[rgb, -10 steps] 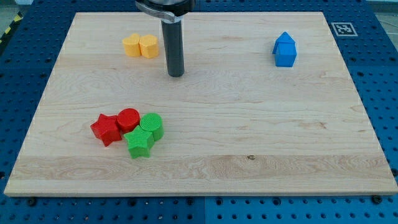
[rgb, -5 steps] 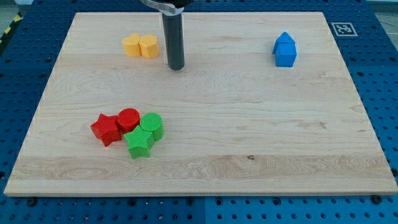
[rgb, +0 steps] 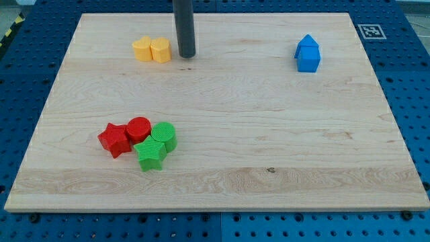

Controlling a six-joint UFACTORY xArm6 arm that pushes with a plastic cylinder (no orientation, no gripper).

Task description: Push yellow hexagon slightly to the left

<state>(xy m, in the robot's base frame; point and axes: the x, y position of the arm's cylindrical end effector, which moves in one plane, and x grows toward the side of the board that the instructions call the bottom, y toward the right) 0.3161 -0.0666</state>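
Just right of two yellow blocks [rgb: 152, 50]: my tip [rgb: 187, 56]

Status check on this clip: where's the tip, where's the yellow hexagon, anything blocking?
My tip down on the board, just right of the yellow hexagon, small gap. Hexagon touching another yellow block on its left, in the push path.

Pale wood board [rgb: 269, 134] (visible grain), matt rod [rgb: 184, 30]

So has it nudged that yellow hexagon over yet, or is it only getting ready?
Only getting ready. The yellow hexagon block sits against the other yellow block, not visibly pushed. My tip stands just to the view's right of it, with a small gap. The whole leftward push is left.
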